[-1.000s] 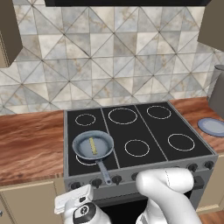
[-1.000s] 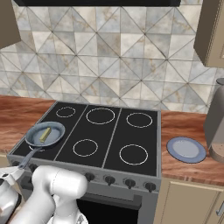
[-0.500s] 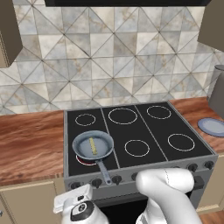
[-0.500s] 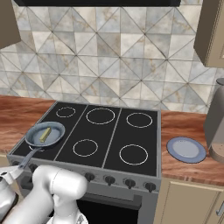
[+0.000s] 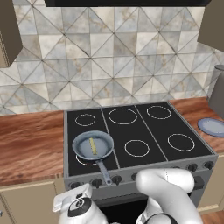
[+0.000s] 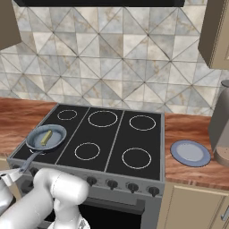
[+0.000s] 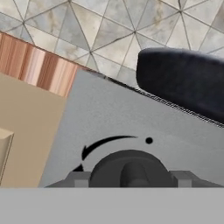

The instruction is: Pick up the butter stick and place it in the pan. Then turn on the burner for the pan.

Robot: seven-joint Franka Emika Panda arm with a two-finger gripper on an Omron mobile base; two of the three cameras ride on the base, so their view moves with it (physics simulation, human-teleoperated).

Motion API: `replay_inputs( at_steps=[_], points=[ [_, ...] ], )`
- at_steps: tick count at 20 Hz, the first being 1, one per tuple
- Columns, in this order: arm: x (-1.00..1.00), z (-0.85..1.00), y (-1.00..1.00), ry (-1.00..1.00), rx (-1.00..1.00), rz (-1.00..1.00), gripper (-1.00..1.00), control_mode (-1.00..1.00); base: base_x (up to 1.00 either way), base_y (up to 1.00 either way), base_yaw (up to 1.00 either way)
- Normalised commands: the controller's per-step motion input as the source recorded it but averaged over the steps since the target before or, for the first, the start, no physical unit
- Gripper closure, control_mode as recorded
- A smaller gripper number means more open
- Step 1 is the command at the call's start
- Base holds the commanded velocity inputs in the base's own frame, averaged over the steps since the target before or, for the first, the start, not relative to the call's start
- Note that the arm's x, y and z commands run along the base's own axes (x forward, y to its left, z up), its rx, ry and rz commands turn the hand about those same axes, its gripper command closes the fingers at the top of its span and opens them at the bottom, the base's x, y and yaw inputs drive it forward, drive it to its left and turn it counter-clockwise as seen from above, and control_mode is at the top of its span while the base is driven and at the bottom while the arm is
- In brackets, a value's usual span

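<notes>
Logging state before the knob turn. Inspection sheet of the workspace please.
Surface: black glass stove set in a wooden counter, white rings marked on the glass.
Job's things: butter stick lies in the pan; pan sits on the front-left burner, handle toward the front edge.
Clutter: blue-grey plate on the counter right of the stove; tall grey vessel beside it.
Grippers: tool right at a dark knob on the grey front panel; jaws apart, holding nothing.
Cables: nothing seen.
Surroundings: tiled wall, beige cabinets.
</notes>
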Motion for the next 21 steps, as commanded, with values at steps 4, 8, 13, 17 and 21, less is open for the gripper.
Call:
replay_inputs(
  at_steps=[4,8,13,17,21],
  points=[
    [0.0,-0.24,-0.18,0.21,-0.51,0.23,1.0,-1.0,0.0,0.0,0.0],
    [0.0,-0.45,-0.07,0.21,-0.63,0.26,1.0,-1.0,0.0,0.0,0.0],
    [0.0,-0.76,0.02,0.25,-0.79,0.24,1.0,-1.0,0.0,0.0,0.0],
    [0.0,-0.88,0.0,0.27,-0.78,0.21,1.0,-1.0,0.0,0.0,0.0],
    [0.02,-0.66,0.0,0.3,-0.78,0.22,1.0,-1.0,0.0,0.0,0.0]
  ],
)
